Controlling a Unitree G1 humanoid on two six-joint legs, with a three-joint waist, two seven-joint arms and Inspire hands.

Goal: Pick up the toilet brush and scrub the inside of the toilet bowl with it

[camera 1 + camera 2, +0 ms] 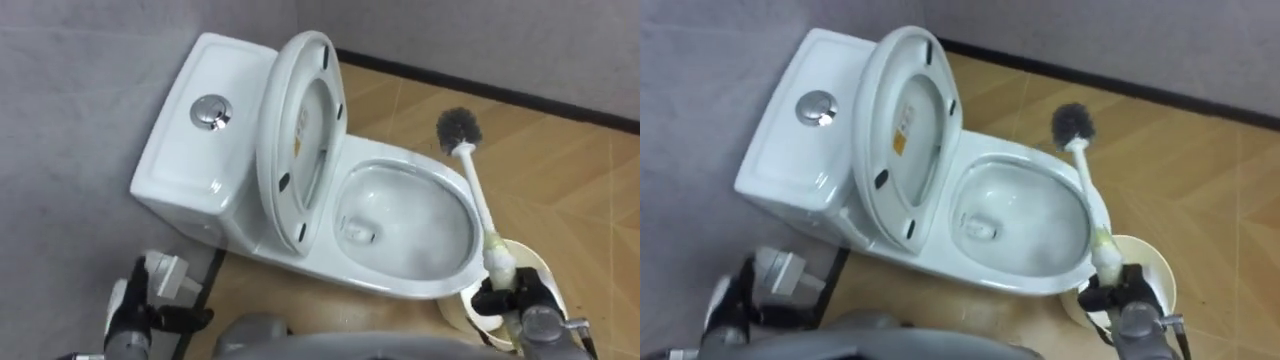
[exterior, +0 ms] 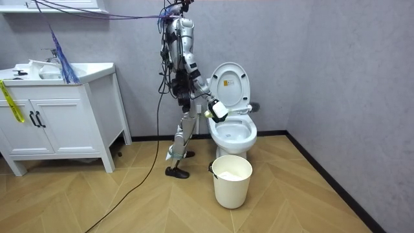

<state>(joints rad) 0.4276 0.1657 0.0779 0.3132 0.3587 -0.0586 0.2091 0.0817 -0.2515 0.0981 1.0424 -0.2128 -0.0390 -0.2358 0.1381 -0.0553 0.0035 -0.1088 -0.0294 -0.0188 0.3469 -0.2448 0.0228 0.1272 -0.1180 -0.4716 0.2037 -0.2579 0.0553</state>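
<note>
Right hand (image 1: 515, 297), closed round the toilet brush (image 1: 478, 200) poised at the bowl (image 1: 420, 232)'s one o'clock, should next be lowered in to scrub.

eye views look down on the toilet (image 1: 410, 230) closely; room view watches from afar.

white-handled brush (image 1: 478, 192), dark bristles up, slanting across open toilet (image 1: 272, 165)

A bucket (image 2: 231, 188) stands before the toilet (image 2: 234, 136), a cabinet (image 2: 58, 126) well off at the room view's left.
</note>
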